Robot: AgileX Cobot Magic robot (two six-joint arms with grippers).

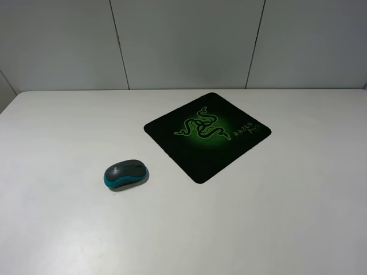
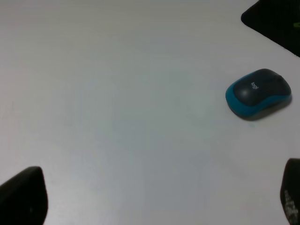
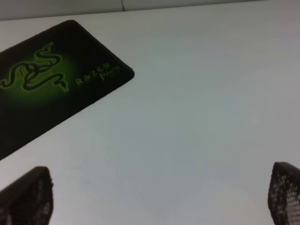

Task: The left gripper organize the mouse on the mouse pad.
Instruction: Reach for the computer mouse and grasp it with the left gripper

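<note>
The mouse [image 1: 126, 173], dark grey on top with teal sides, lies on the white table to the left of the mouse pad [image 1: 207, 136] and apart from it. The pad is a black mat turned like a diamond, with a green snake logo and lettering. In the left wrist view the mouse [image 2: 258, 93] rests well ahead of my left gripper [image 2: 159, 199], whose fingertips [image 2: 23, 197] stand wide apart with nothing between them. A corner of the mouse pad [image 2: 274, 23] shows beyond it. My right gripper [image 3: 159, 199] is open too, over bare table beside the mouse pad [image 3: 51, 79]. Neither arm appears in the exterior high view.
The white table [image 1: 275, 217] runs back to a grey panelled wall [image 1: 183, 40]. Nothing else lies on it.
</note>
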